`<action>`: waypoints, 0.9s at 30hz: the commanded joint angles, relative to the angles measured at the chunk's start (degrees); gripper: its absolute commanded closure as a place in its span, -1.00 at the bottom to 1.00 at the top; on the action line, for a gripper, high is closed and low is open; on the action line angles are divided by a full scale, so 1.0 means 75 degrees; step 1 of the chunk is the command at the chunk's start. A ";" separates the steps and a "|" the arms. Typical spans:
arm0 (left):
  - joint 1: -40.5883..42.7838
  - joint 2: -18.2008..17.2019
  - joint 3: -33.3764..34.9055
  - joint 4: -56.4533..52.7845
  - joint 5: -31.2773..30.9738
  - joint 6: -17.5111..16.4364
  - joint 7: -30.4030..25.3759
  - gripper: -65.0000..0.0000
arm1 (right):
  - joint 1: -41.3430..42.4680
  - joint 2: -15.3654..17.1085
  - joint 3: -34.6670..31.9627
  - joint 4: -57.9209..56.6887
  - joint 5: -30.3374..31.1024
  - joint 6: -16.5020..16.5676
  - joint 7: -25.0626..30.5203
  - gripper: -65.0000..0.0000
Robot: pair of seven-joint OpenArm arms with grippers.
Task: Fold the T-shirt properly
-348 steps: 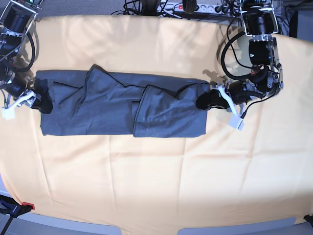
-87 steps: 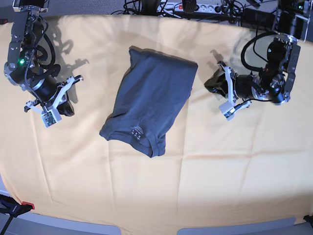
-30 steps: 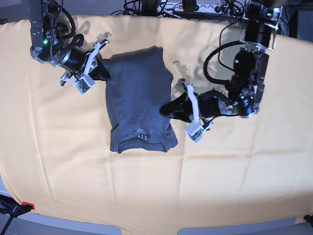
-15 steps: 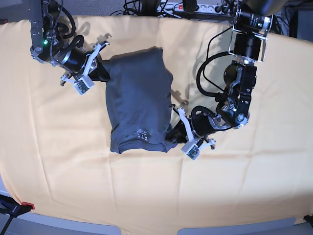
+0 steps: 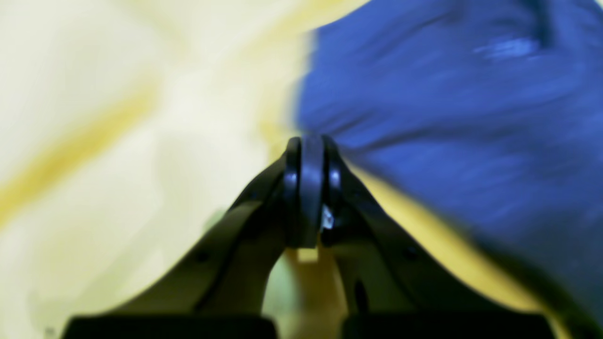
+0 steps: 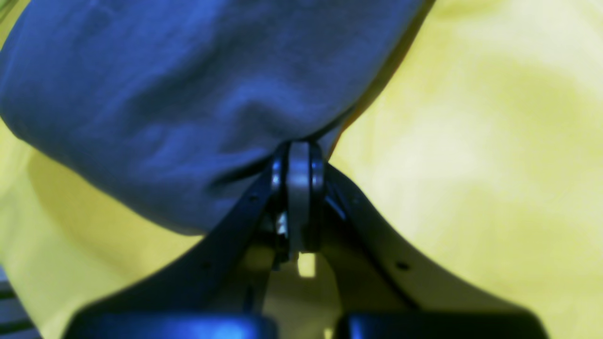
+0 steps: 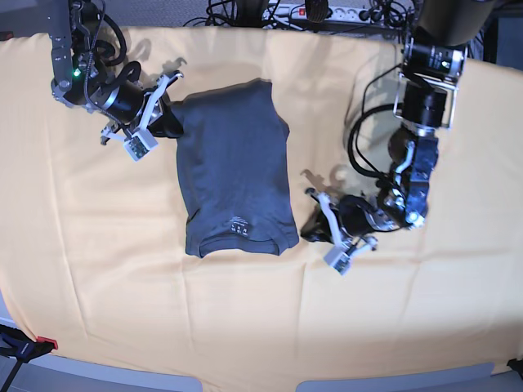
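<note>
- The orange-yellow cloth [image 7: 245, 318] covers the whole table; cables and a power strip [image 7: 343, 11] lie along the top edge.
- The T-shirt [image 7: 233, 167] lies folded at upper centre.
- The right gripper [image 7: 167, 122] is closed, pinching its upper left corner.
- The left gripper [image 7: 310, 229] is closed on nothing, just right of its lower corner.

Base view bright, soft shadows — wrist views blurred, perhaps motion.

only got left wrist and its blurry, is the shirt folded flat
Observer: Yes. In the base view the shirt lies as a folded rectangle on the cloth, collar label toward the near edge.
Operator: wheres the other arm
Observer: The right end effector is at the shirt's far corner, shut against its edge.
Operator: is my left one touching it
Observer: The left end effector is shut beside the near corner. The base view suggests a thin gap, but I cannot be sure.
</note>
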 commanded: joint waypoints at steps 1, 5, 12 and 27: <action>-0.0286 -0.0187 -0.0055 0.0140 -0.0192 0.0079 0.0198 1.00 | 0.0187 0.0073 0.0087 0.0035 -0.0157 -0.0256 -0.0082 1.00; -0.0510 -0.0708 -0.0213 0.0656 -0.1524 0.0076 0.1448 1.00 | 0.0501 0.0073 0.0294 0.0227 -0.0160 -0.0956 -0.0440 1.00; -0.0443 -0.1486 -0.0793 0.1294 -0.5473 -0.0629 0.3701 1.00 | 0.0411 0.0073 0.1716 0.1212 0.1478 -0.0178 -0.0475 1.00; 0.1606 -0.2308 -0.2465 0.3098 -0.8359 -0.0720 0.5766 1.00 | -0.1378 0.0073 0.5776 0.1303 0.7412 0.1089 -0.3931 1.00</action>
